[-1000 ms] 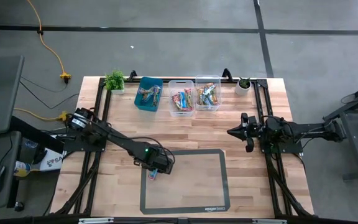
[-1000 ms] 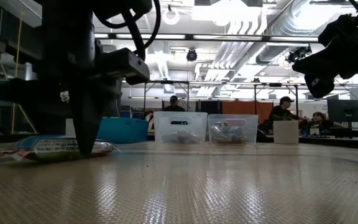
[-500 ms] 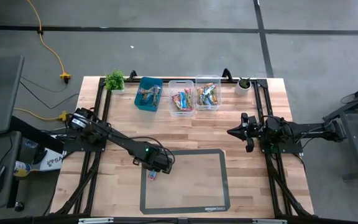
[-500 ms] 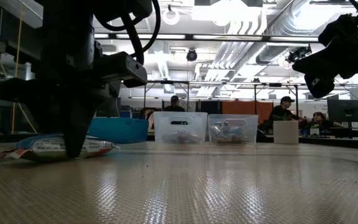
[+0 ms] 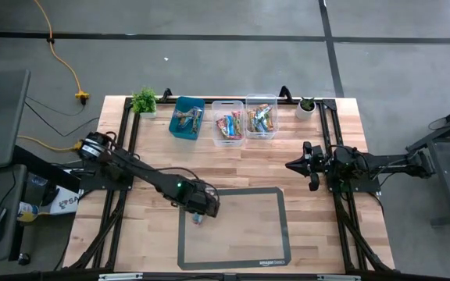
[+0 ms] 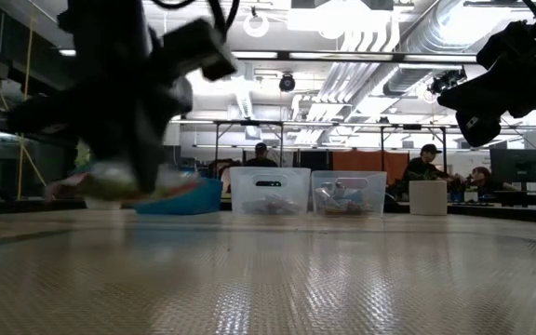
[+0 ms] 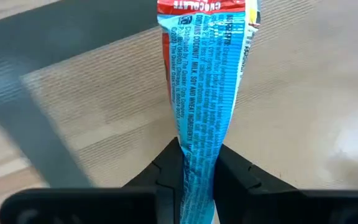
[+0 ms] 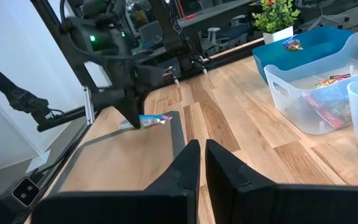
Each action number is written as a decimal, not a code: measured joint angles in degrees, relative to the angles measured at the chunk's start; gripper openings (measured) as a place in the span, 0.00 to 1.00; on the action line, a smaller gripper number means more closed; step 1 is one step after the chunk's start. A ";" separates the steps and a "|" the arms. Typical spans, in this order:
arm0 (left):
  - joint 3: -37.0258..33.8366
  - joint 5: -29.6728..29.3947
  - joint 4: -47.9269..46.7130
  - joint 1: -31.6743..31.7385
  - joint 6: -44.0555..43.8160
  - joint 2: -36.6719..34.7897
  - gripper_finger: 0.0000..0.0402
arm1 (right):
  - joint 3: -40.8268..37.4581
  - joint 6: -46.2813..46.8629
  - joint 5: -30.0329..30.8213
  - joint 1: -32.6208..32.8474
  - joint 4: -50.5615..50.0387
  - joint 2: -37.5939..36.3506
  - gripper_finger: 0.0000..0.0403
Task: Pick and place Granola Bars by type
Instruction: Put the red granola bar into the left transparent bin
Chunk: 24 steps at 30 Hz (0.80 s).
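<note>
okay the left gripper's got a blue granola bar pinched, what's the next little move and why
Probably lift a little higher, then carry toward the bins at the table's far edge. The left gripper is shut on the blue bar, already just off the mat.

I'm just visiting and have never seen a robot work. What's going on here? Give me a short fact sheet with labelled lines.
Setting: wooden table with a grey-bordered mat
Left gripper: shut on a blue-wrapped granola bar, lifted just off the mat near its left corner
Right gripper: shut, empty, waiting above the table's right side
Containers: teal bin and two clear bins along the far edge, all holding bars
Extras: two small potted plants
Background: people seated far behind
</note>
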 joint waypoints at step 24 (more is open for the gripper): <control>0.04 -3.20 57.52 2.98 42.02 -7.37 0.14 | 0.00 0.00 0.01 0.01 0.00 -0.01 0.02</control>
